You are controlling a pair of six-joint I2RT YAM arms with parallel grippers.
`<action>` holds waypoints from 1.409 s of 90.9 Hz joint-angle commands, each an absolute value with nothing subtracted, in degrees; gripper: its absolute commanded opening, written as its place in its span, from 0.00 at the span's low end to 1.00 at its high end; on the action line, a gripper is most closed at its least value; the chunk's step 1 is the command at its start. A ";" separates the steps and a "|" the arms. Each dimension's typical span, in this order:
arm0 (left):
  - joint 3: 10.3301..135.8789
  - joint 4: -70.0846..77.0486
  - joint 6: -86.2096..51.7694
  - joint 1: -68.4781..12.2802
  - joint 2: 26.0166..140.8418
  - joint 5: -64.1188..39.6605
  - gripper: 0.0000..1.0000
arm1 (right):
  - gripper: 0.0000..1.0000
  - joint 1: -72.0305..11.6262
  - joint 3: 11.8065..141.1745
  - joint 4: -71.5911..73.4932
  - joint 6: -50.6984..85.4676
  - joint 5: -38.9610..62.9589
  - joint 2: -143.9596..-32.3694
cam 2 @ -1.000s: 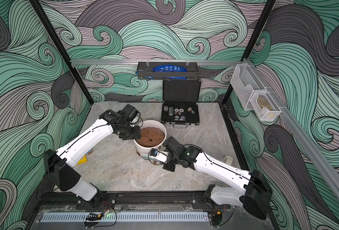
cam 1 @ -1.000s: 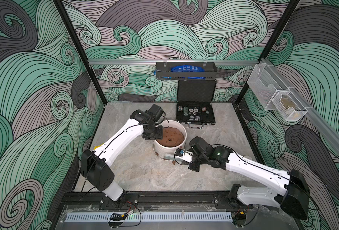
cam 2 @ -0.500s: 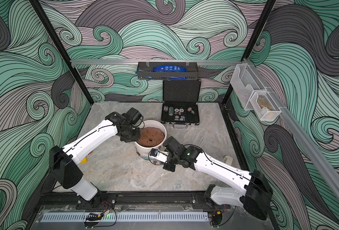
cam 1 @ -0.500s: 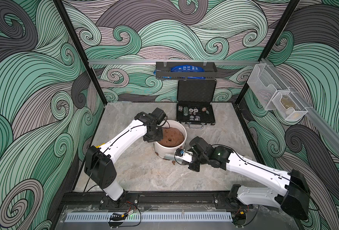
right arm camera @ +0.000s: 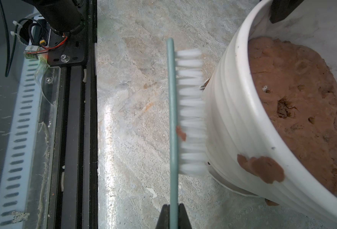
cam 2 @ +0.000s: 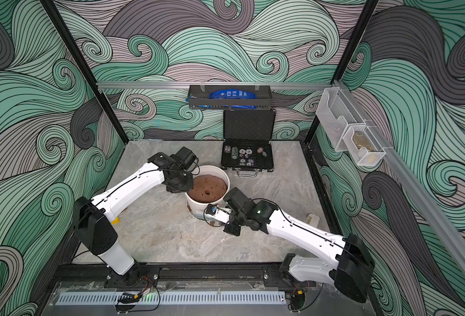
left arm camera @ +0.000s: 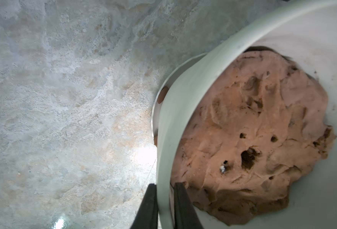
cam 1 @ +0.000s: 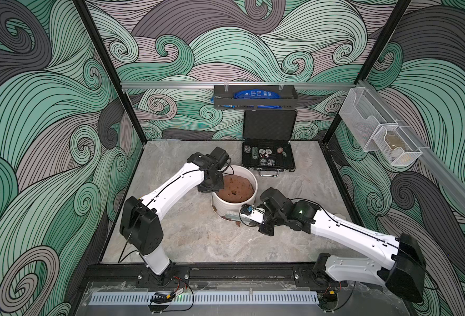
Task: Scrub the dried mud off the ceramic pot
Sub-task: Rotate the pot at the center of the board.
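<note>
The left gripper [left arm camera: 163, 188] has swung in and closed on the rim of the ceramic pot [left arm camera: 183, 103].
One finger sits inside, one outside; the pot stands mid-way on the table [cam 1: 198, 240]. The right gripper [right arm camera: 173, 210] clamps a brush [right arm camera: 172, 119], bristles against the ribbed wall near a dried mud [right arm camera: 260, 168] patch.

— What are the walls like?
— Wallpaper [cam 1: 48, 109] of swirling green, grey and mauve waves on three sides, with black posts [cam 1: 111, 71] at the back corners.
— And below?
— A grey marbled surface [cam 1: 212, 240]. The left wrist view shows a bright glare [left arm camera: 143, 156] on it.
— Any fittings?
— A silver rail [cam 1: 171, 84] along the back wall carries a black shelf [cam 1: 256, 104], and clear bins [cam 1: 362, 123] hang on a side wall.
</note>
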State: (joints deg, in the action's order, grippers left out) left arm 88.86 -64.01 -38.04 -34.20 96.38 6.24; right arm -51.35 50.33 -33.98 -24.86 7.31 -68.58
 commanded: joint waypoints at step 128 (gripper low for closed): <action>94.64 -60.75 -12.51 -27.30 103.78 -4.30 0.02 | 0.00 -54.04 52.46 -36.98 -23.50 2.32 -73.51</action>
State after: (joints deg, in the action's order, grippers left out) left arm 94.00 -62.17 -14.55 -27.81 101.06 0.51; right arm -53.23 51.90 -35.22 -22.50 2.63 -75.05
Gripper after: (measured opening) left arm 0.128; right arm 0.071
